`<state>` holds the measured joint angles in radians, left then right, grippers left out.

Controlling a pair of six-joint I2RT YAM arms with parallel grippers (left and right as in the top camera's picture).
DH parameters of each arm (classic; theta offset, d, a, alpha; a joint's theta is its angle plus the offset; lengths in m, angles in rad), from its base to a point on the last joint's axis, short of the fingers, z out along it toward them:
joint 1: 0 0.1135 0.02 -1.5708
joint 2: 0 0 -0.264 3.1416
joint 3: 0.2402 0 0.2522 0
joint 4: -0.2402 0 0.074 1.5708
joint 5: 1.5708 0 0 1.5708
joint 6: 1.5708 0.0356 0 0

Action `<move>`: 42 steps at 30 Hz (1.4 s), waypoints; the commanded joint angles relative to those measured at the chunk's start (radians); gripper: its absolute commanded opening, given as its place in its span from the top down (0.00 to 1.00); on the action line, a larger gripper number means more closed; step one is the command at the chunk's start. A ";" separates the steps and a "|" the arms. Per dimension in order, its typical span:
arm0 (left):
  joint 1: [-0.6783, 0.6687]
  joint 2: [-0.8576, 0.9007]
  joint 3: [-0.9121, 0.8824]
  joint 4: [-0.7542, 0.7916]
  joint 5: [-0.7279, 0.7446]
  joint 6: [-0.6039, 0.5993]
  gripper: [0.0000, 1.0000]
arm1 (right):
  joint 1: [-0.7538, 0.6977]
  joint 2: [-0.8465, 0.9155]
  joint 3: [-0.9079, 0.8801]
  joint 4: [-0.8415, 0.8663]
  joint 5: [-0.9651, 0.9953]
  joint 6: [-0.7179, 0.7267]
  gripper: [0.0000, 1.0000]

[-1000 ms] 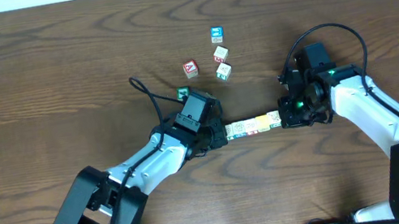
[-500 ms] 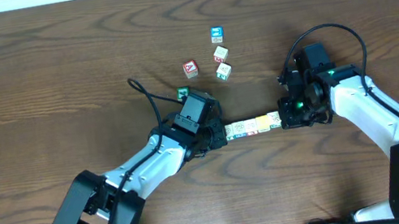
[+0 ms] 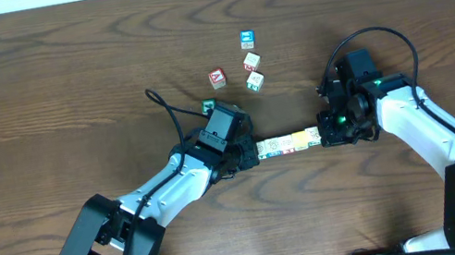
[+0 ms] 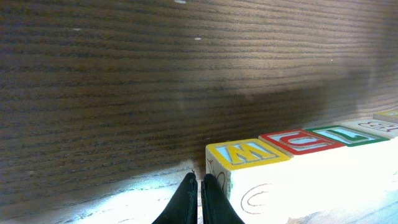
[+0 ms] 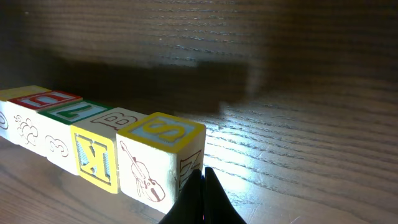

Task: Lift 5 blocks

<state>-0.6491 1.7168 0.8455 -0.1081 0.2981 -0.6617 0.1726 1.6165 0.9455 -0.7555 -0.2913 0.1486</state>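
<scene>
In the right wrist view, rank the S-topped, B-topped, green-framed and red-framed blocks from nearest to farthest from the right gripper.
From the right gripper:
1. S-topped block, at the row's near end, right beside the gripper.
2. B-topped block, next along to the left.
3. green-framed block, third along.
4. red-framed block, farthest left of these.

The overhead view is evenly lit and sharp, while in the wrist views pale glare washes the tabletop (image 4: 93, 199) just beside the left gripper (image 4: 199, 202) and beside the right gripper (image 5: 202, 199), with a soft dark shadow band beyond each.
</scene>
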 commanded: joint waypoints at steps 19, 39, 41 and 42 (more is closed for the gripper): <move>-0.039 -0.094 0.035 0.037 0.166 -0.013 0.93 | 0.065 -0.077 0.002 0.002 -0.248 -0.016 0.99; -0.039 -0.117 0.036 0.035 0.166 -0.013 0.93 | 0.065 -0.080 0.003 -0.005 -0.248 -0.015 0.99; -0.039 -0.120 0.036 0.035 0.166 -0.013 0.93 | 0.065 -0.080 0.003 -0.005 -0.249 -0.015 0.99; -0.039 -0.120 0.036 0.035 0.166 -0.013 0.93 | 0.065 -0.081 0.003 -0.005 -0.249 -0.015 0.99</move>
<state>-0.6487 1.6489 0.8455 -0.1184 0.2970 -0.6617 0.1726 1.5486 0.9455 -0.7654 -0.2687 0.1486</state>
